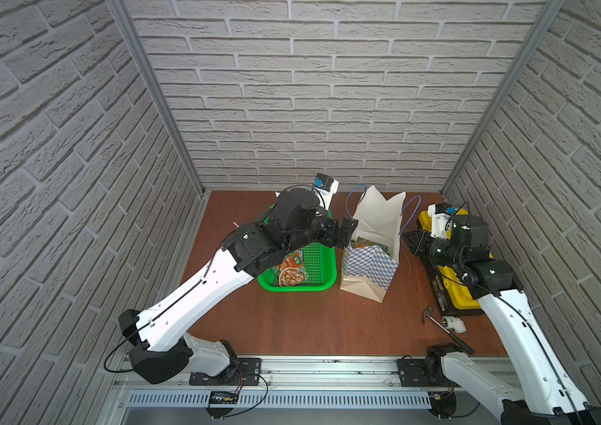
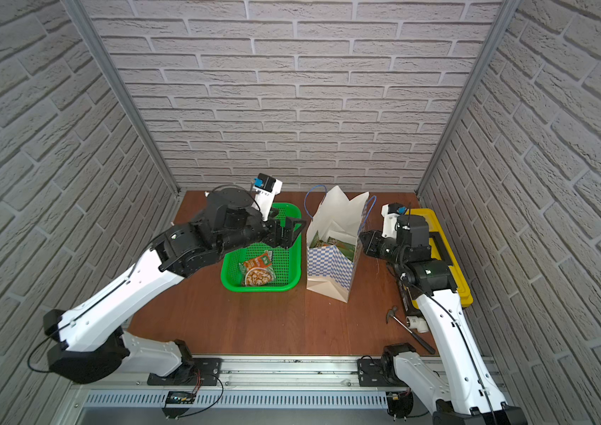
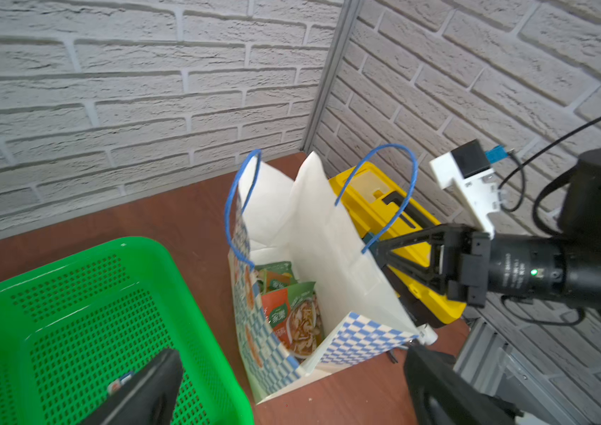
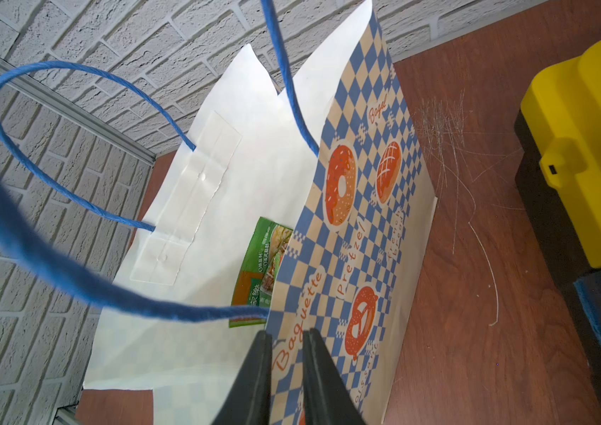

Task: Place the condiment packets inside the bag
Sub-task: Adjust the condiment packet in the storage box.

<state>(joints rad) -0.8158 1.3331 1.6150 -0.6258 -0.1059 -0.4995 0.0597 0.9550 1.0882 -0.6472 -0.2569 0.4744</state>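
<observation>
In both top views the left gripper (image 2: 289,232) hangs wide open and empty, just beside the bag (image 1: 368,266) and over the green basket (image 1: 297,289), where one orange packet (image 1: 290,271) lies. Left wrist view: more condiment packets (image 3: 295,316) sit down inside the bag. Right wrist view: the right gripper (image 4: 286,344) is nearly closed, just beside the bag's checkered side wall.

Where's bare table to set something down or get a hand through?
Biggest bare patch: table front, between the green basket and bag and the near rail. A strip runs along the back wall. Crowded: basket-bag gap under the open left gripper; between bag and toolbox, where the right gripper hovers beside the bag; hammer and white fitting at front right.
</observation>
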